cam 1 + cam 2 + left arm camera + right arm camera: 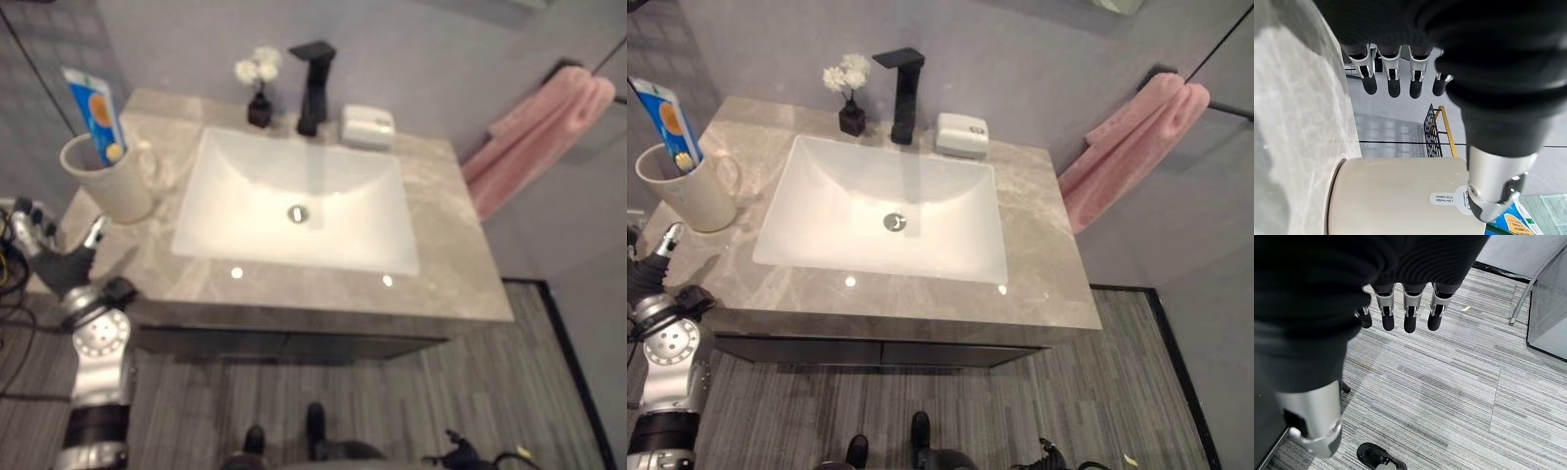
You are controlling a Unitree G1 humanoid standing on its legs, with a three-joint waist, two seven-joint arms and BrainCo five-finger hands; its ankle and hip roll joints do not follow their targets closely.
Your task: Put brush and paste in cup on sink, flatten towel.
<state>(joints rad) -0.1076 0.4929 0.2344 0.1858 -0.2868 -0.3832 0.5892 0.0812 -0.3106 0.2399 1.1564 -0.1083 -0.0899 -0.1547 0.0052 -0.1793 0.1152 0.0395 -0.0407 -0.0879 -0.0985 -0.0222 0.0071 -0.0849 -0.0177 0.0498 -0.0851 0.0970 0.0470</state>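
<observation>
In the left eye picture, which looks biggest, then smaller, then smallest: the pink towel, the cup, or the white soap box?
1. Pink towel
2. Cup
3. White soap box

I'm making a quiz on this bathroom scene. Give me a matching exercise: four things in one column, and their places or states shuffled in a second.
Things:
1. toothpaste tube
2. pink towel
3. black faucet
4. left hand

Places or states:
A. bunched on the wall rail
B. open, beside the cup
C. standing in the cup
D. behind the basin

Pairs: 1-C, 2-A, 3-D, 4-B
</observation>
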